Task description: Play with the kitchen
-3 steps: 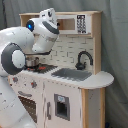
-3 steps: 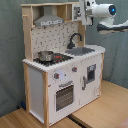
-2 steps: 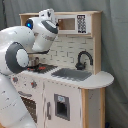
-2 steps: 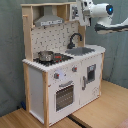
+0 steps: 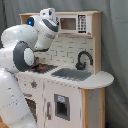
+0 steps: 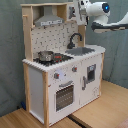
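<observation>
One robot arm [image 6: 107, 15] is seen at upper right of the second exterior view, raised beside the kitchen [image 6: 62, 70], centre frame. Nothing is held; finger state cannot be told. The pot [image 6: 45, 55] sits untouched on the stove; play appears barely begun.

The kitchen [image 6: 60, 75] looks matt white-painted with pale wood edges; its pot [image 6: 45, 55] seems shiny metal.
</observation>
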Controlling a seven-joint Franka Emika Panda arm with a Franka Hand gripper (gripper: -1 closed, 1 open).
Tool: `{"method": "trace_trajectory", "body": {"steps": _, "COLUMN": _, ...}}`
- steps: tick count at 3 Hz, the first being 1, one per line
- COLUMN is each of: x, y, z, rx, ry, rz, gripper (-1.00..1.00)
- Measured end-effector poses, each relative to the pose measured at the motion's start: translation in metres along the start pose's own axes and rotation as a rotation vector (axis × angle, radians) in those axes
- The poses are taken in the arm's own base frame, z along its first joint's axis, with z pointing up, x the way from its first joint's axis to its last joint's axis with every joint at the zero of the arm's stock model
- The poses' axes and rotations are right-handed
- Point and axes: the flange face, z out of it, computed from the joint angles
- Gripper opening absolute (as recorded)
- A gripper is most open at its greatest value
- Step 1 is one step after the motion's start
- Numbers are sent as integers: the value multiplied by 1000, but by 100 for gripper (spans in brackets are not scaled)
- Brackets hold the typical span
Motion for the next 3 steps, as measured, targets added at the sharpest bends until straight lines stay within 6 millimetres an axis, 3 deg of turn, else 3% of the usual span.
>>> {"method": "trace_trajectory", "body": {"steps": 2, "x": 18, "y": 1, "z": -19, "rx": -74, "ry": -6, "rz": -31, "gripper": -100}}
{"method": "trace_trajectory", "body": {"steps": 3, "x": 21, "y": -1, "z": -22, "rx": -79, "ry": -4, "rz": -32, "gripper": 100}}
